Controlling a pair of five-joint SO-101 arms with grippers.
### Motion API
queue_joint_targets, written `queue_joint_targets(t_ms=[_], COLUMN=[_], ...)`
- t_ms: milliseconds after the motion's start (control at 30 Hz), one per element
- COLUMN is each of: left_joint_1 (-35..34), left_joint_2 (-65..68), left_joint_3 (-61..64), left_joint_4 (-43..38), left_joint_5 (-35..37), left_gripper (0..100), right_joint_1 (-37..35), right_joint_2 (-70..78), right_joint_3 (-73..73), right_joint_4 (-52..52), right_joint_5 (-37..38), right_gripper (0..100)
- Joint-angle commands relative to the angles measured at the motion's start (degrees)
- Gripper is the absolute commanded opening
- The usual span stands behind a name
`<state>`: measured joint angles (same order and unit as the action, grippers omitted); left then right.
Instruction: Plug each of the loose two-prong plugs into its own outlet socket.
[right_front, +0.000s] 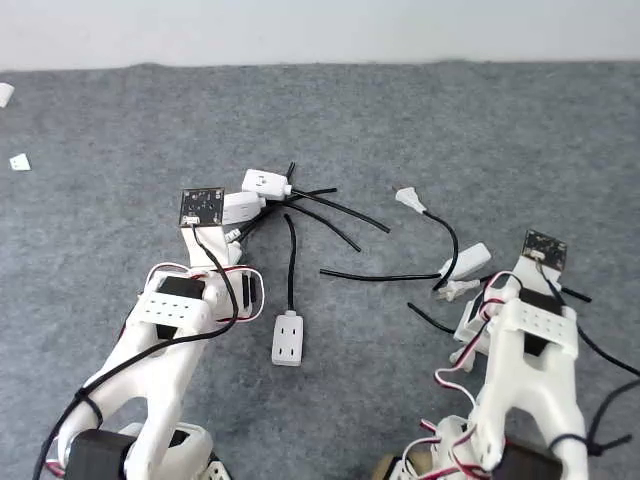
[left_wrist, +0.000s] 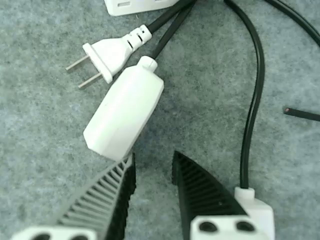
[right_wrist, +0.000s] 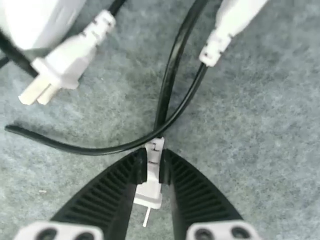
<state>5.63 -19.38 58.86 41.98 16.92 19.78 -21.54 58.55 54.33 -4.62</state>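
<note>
Right pincer (right_wrist: 152, 156) clamps a plug (right_wrist: 149, 194) by its body (for carrying, I'd guess); left pincer (left_wrist: 152, 162) hangs narrowly parted beside a socket block (left_wrist: 125, 112).

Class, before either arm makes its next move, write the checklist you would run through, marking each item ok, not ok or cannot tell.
1. Right claw shut on the held plug: ok.
2. Its prong pointing away from the claw: not ok, it points back toward the wrist.
3. Held plug's cord free: cannot tell, a second cord crosses it just beyond the claw.
4. Left claw open: ok.
5. Left claw centred on the socket block: not ok, the block lies ahead of one finger.
6. Loose plug prongs unobstructed: ok, both lie bare over the carpet.
</note>
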Motion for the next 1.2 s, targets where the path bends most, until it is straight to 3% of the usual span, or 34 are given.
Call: queue_joint_targets(t_ms=[0, 333, 533, 733, 1167], left_joint_1=[-0.35, -0.35, -0.26, -0.26, -0.26], left_joint_2=[0.0, 0.0, 0.0, 0.0, 0.0], left_joint_3=[-2.24, -2.24, -2.24, -2.24, -2.24], left_joint_4=[0.18, 0.09, 0.0, 0.0, 0.0], left_joint_5=[0.44, 0.44, 0.44, 0.44, 0.44], left_gripper=[11, 11, 11, 11, 11], right_joint_1=[0.13, 2.15, 1.89, -1.71, -1.01], right_joint_2=[0.48, 0.4, 0.84, 0.92, 1.01], right_joint_3=[-1.76, -1.85, -1.85, -3.08, -3.08], right_joint_4=[0.4, 0.57, 0.22, -0.13, -0.22], right_joint_5=[0.79, 0.53, -0.35, -8.53, -8.88], right_gripper=[5.2, 12.6, 12.5, 12.5, 12.5])
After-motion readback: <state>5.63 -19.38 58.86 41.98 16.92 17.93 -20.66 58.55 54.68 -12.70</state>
